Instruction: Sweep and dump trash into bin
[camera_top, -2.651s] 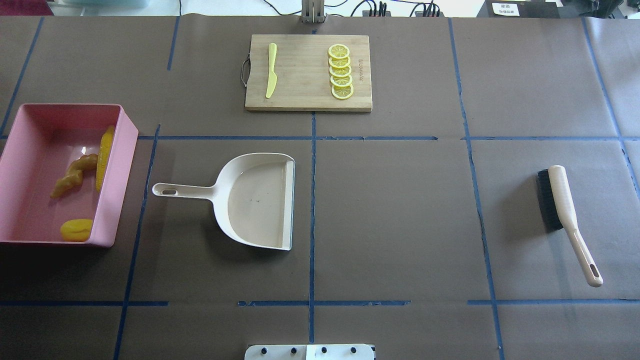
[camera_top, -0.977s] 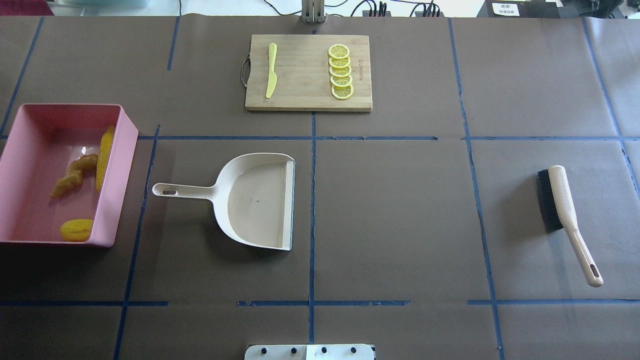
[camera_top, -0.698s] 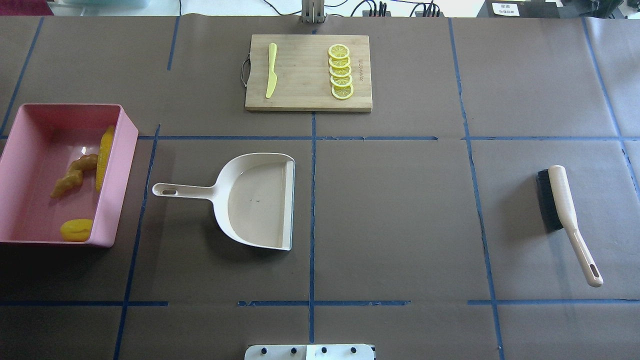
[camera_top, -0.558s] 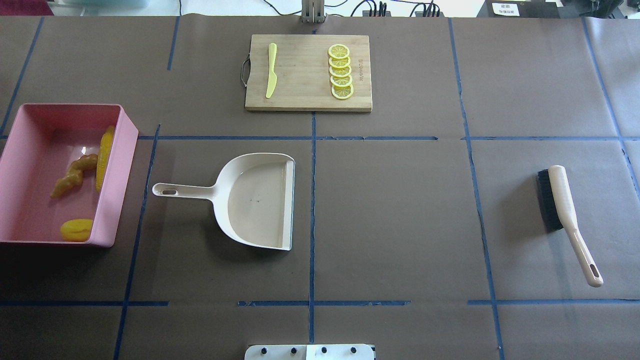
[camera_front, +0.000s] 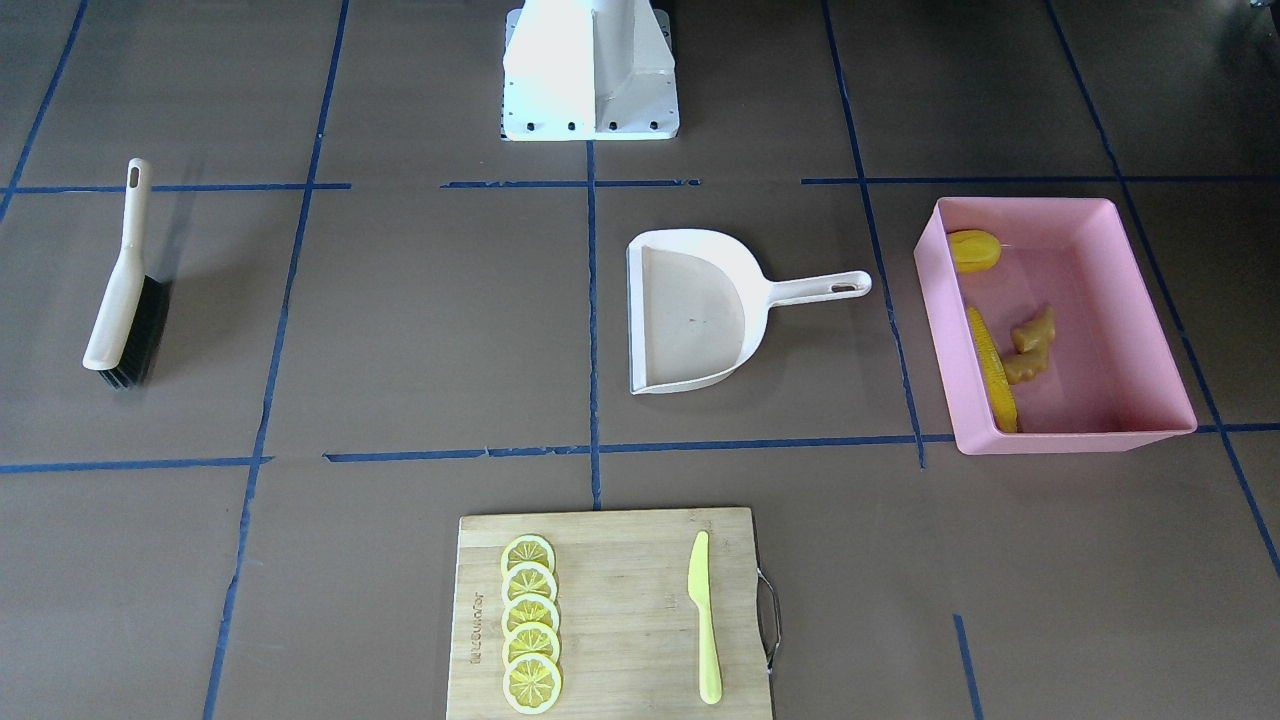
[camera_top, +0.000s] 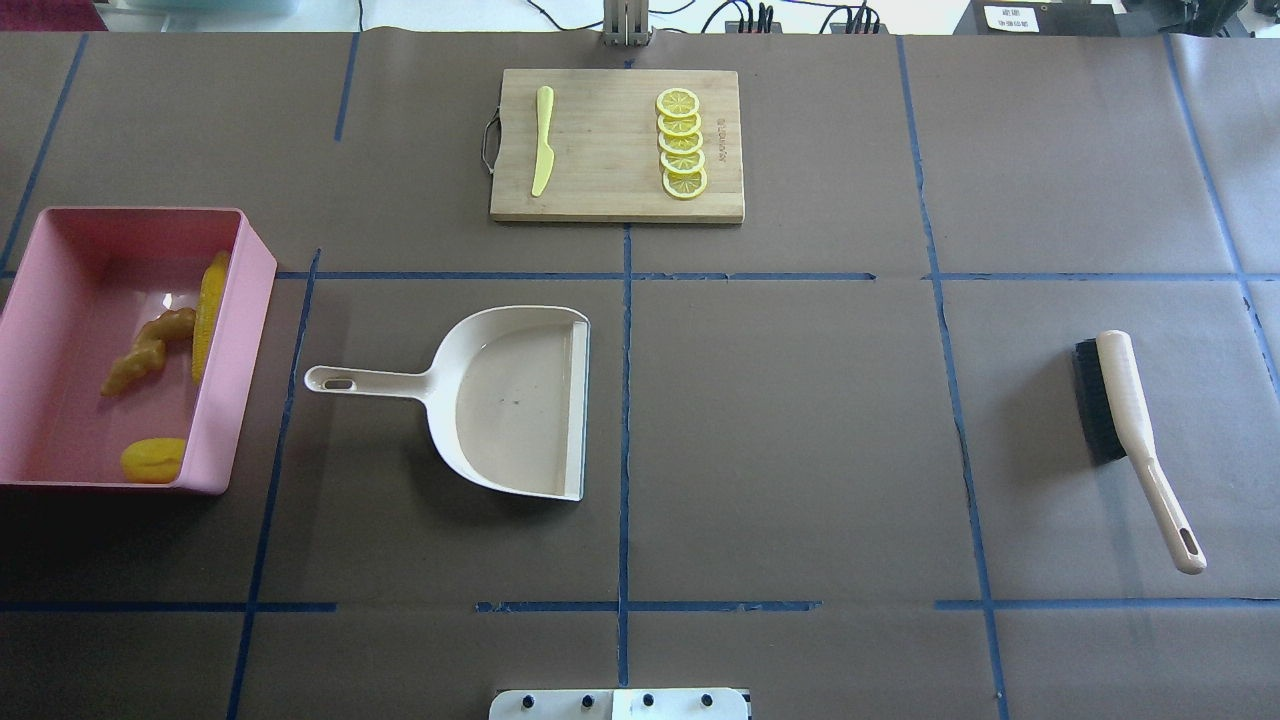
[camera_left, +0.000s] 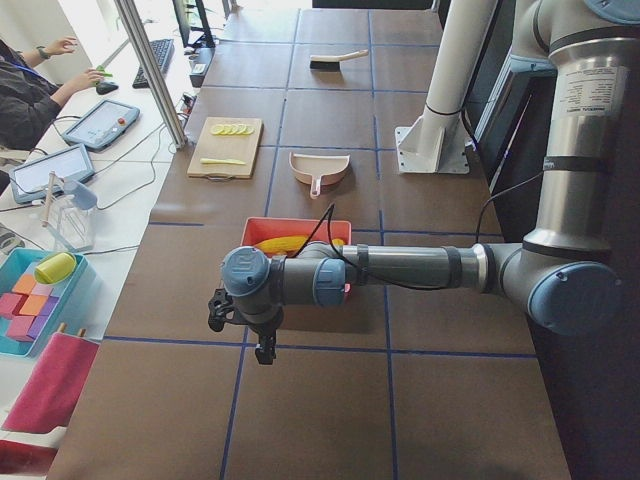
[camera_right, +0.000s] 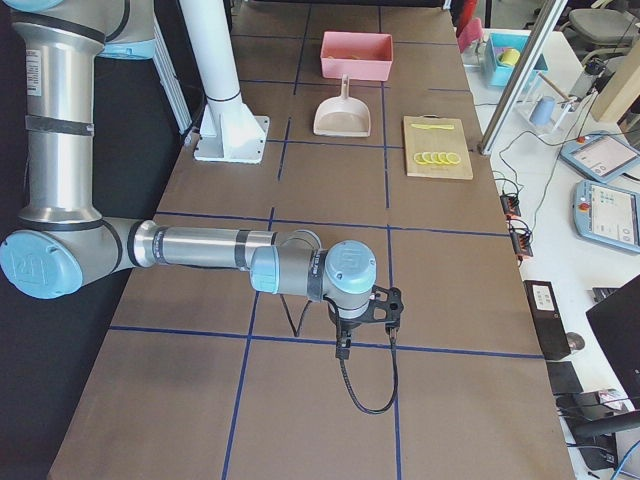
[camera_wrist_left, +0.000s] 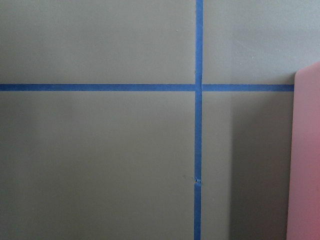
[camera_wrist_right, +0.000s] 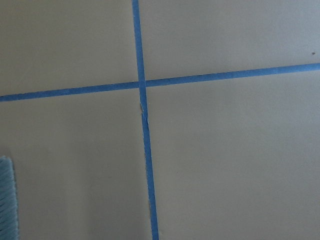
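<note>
Pink bin (camera_top: 240, 350) sits at the table's left and holds all the trash: corn cob (camera_top: 208, 315) along its right wall, ginger root (camera_top: 148, 350) touching it, lumpy yellow fruit (camera_top: 153, 460) in the near right corner. Dustpan (camera_top: 520, 400) lies empty mid-table, brush (camera_top: 1120, 410) far right, neither held. Left gripper (camera_left: 245, 325) and right gripper (camera_right: 362, 320) hang over bare table near its ends; open or closed, can't tell. Dump step looks done; next move likely just parking.

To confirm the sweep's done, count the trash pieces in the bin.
3: corn cob along a long wall of the bin, ginger root beside it, oval fruit in a corner.
</note>
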